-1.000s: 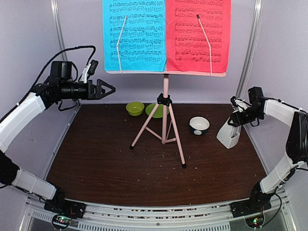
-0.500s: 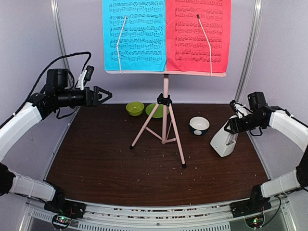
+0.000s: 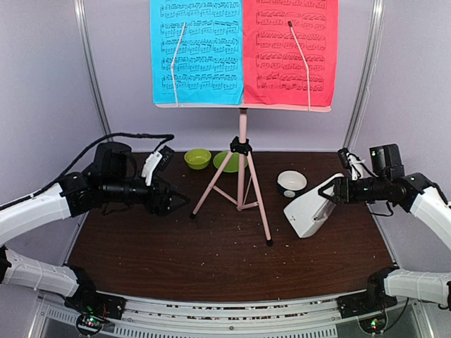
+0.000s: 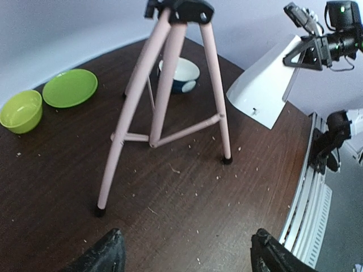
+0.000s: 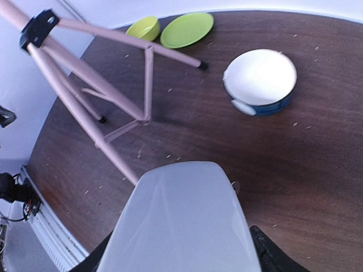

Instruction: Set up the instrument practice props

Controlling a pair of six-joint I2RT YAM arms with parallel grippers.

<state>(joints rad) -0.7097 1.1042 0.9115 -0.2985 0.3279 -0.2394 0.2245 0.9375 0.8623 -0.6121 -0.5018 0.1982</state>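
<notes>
The pale pink tripod music stand [image 3: 242, 176] stands mid-table; its desk carries the blue sheet [image 3: 196, 51] and the red sheet [image 3: 289, 51]. Its legs also show in the left wrist view [image 4: 170, 85] and the right wrist view [image 5: 85, 79]. My right gripper [image 3: 332, 191] is shut on the white pyramid metronome [image 3: 310, 210], held tilted above the table right of the stand; it fills the right wrist view [image 5: 181, 221] and shows in the left wrist view [image 4: 266, 85]. My left gripper [image 3: 176, 201] is open and empty, well above the table left of the stand [image 4: 184, 255].
A lime green bowl [image 3: 197, 158] and lime green plate [image 3: 225, 161] sit at the back behind the stand. A small white bowl with a dark base [image 3: 292, 183] sits right of the stand, near the metronome. Crumbs dot the dark wooden table [image 3: 211, 253].
My right gripper has carried the metronome left and forward, tilting it more. My left arm has dropped from shoulder height down and right, toward the stand's left leg.
</notes>
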